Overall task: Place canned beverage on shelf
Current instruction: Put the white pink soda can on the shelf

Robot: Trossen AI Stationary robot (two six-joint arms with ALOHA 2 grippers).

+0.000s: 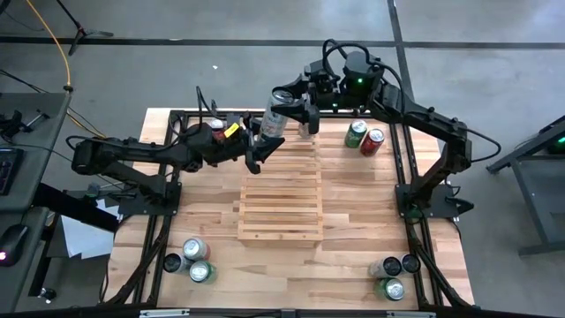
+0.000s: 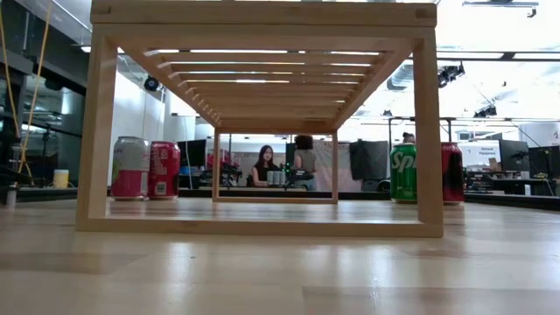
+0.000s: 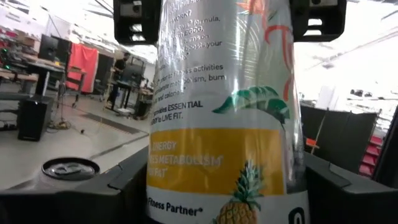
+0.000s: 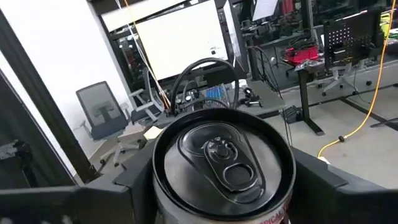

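A tall white can (image 1: 274, 117) with a pineapple print (image 3: 236, 155) is held in the air over the far end of the pale slatted shelf (image 1: 281, 199). My left gripper (image 1: 263, 141) comes from the table's left and is shut on the can's lower body. My right gripper (image 1: 288, 109) comes from the far right and is shut on the can just under its top (image 4: 221, 155). In the left wrist view the right gripper (image 3: 227, 18) flanks the can's upper part. The low view shows the shelf (image 2: 262, 122) and some cans, with neither gripper in it. My left gripper pinches the can's lower body (image 3: 163, 186) between its two fingers, coming almost level from the table's left, fingers across the can. The can stands roughly upright, lifted clear of shelf and table. My right gripper has the can's upper wall just below the rim (image 4: 163, 186) between its two fingers (image 3: 138, 22), coming level from the far right.
A green can (image 1: 356, 132) and a red can (image 1: 373, 141) stand at the far right, and a red can (image 1: 216, 128) at the far left. Further cans sit near left (image 1: 194, 256) and near right (image 1: 393, 274). A black frame (image 1: 402, 168) borders the table.
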